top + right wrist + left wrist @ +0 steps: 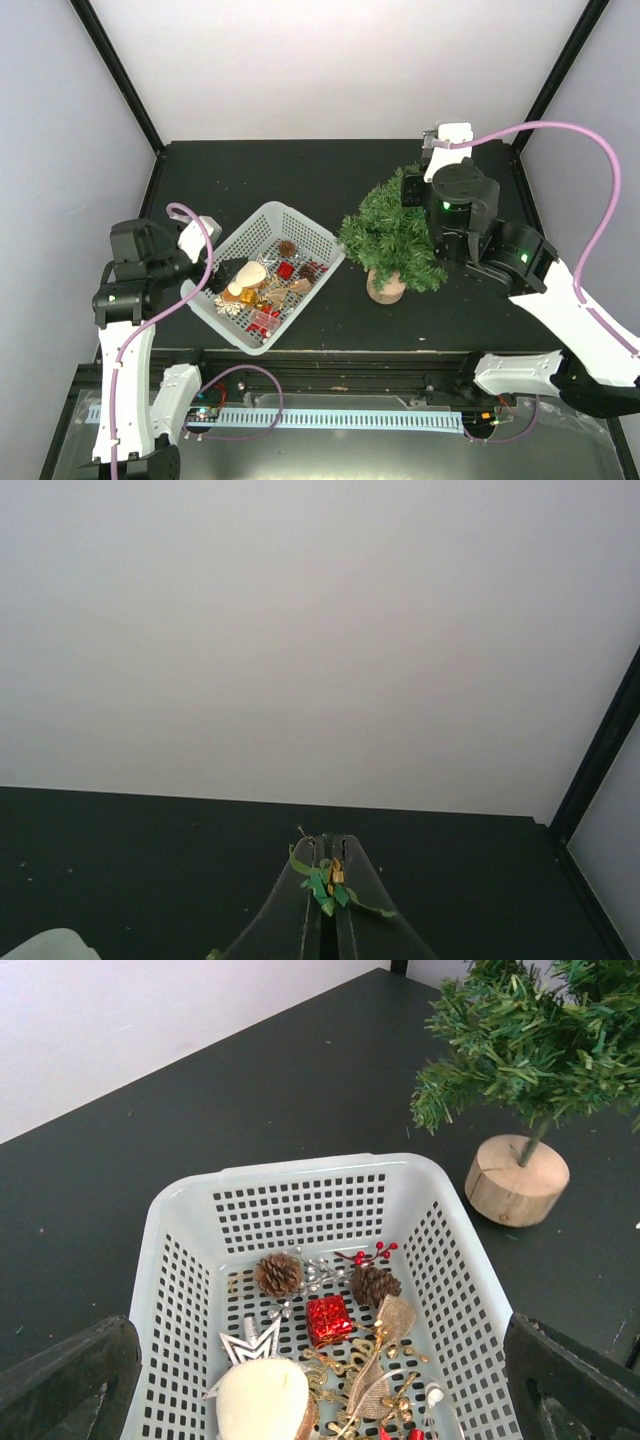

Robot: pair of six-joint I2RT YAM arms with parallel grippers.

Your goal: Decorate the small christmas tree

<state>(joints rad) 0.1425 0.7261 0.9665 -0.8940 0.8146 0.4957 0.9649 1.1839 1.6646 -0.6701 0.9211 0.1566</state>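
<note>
The small christmas tree point(395, 235) stands upright on its round wooden base point(386, 288), right of a white perforated basket point(270, 212). My left gripper point(320, 1390) hangs open over the basket's near end, with nothing between its fingers point(70, 1380). Below it lie two pine cones point(278, 1273), a red gift box point(329, 1320), a silver star point(250, 1342), a cream round ornament point(262, 1400), red berries point(372, 1254) and a burlap bow point(390, 1325). My right gripper point(327, 855) is shut on a small green and gold sprig point(330, 883). It sits behind the tree's top point(412, 192).
The tree point(540, 1040) and its base point(517, 1180) stand just past the basket's far right corner point(420, 1165). A white back wall and black corner posts point(600, 750) bound the dark table point(300, 170). A white basket corner point(45, 945) shows low left in the right wrist view.
</note>
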